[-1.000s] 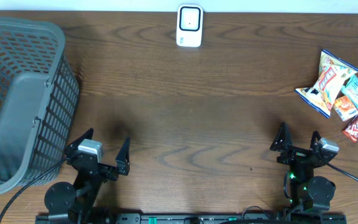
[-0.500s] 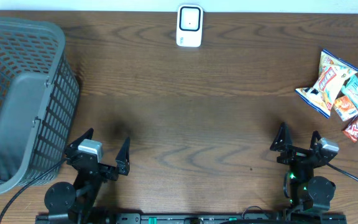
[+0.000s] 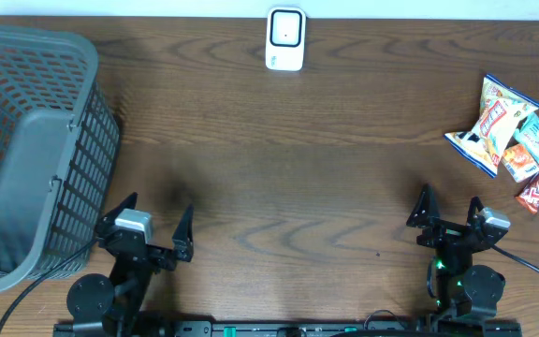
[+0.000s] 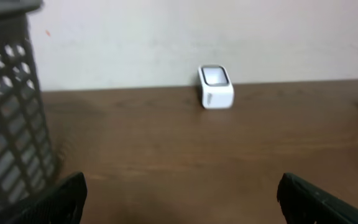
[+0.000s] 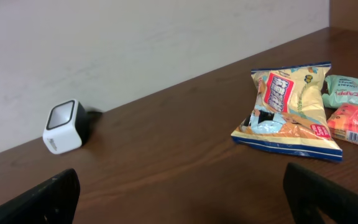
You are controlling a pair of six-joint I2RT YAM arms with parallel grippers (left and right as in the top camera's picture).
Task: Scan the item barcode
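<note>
Several snack packets lie in a heap at the table's right edge; the top one is a yellow and blue bag (image 3: 496,126) (image 5: 288,111), with a green packet (image 5: 354,91) and a red one (image 5: 353,123) beside it. A white scanner (image 3: 285,39) (image 4: 215,87) (image 5: 66,126) stands at the far edge, centre. My left gripper (image 3: 157,227) (image 4: 180,200) is open near the front left, with nothing between its fingers. Near the front right my right gripper (image 3: 449,217) (image 5: 185,196) is open and empty, well short of the packets.
A large grey mesh basket (image 3: 26,150) (image 4: 8,118) fills the left side, close to my left gripper. A pale wall runs behind the table's far edge. Bare brown wood (image 3: 288,168) lies between the grippers and the scanner.
My left gripper has shifted very slightly toward the basket. Nothing else has moved.
</note>
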